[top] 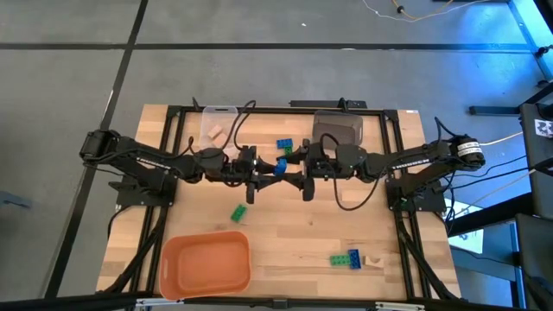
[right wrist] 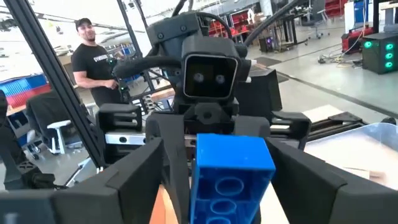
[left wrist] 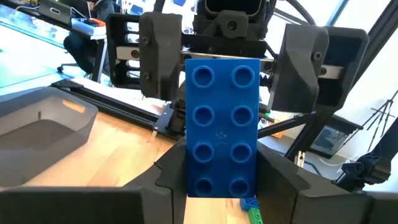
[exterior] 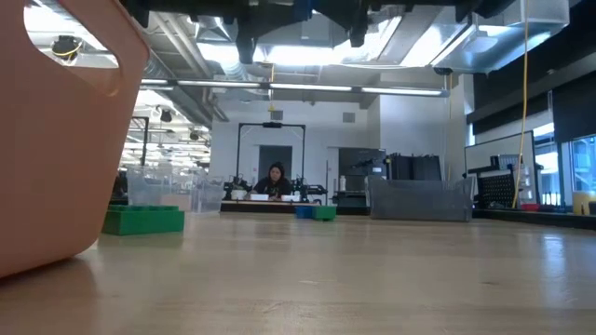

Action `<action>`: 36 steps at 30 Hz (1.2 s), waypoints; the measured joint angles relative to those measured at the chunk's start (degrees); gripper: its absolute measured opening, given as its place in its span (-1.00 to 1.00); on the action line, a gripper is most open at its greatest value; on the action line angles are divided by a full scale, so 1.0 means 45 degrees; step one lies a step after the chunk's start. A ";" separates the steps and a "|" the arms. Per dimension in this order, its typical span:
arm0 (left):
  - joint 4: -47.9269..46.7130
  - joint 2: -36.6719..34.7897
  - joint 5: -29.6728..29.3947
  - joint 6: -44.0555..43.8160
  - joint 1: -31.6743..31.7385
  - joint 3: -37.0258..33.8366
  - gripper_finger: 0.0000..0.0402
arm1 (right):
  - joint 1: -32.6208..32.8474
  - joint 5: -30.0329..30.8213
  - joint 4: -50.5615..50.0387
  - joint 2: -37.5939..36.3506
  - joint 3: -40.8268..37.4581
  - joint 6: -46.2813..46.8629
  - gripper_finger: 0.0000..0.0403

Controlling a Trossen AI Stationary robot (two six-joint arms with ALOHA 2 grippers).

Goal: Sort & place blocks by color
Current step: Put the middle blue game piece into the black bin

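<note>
While both arms meet above mid-table, the left tool (top: 259, 177) is clenched on a blue block (top: 280, 167), held in the air between the two tools. Right tool (top: 304, 175) faces it, fingers spread either side of the block, not gripping it.

Both dark arms reach inward above the middle of the table, wrists level, meeting head-on. The left gripper (top: 262, 168) is clamped on the blue block (left wrist: 222, 124), while the right gripper (top: 296, 164) faces it just beside, its fingers (left wrist: 303, 68) spread to either side of that block.
</note>
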 joint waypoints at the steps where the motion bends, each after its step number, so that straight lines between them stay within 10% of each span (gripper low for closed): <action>1: -0.0023 0.0000 -0.0002 0.0000 0.0000 0.0000 -0.37 | 0.0000 0.0000 -0.0011 0.0000 0.0000 0.0000 0.27; 12: -0.0022 0.0000 -0.0199 0.0194 -0.0005 0.0000 -0.37 | 0.0000 0.0053 -0.0283 -0.0010 0.0000 0.0384 -0.30; 18: -0.0054 0.0000 -0.0192 -0.0296 0.0184 0.0000 -0.33 | -0.0005 0.0049 -0.0410 -0.0096 0.0000 0.0446 -0.30; 28: -0.3238 -0.1397 0.2753 -0.1849 0.1505 0.0005 0.42 | -0.0249 0.0060 -0.5108 -0.2764 -0.0017 -0.0936 -0.30; 36: -0.5384 -0.4284 0.1105 -0.0188 0.1760 0.0014 0.41 | 0.0012 0.1519 -0.9347 -0.5946 -0.0531 -0.0694 -0.30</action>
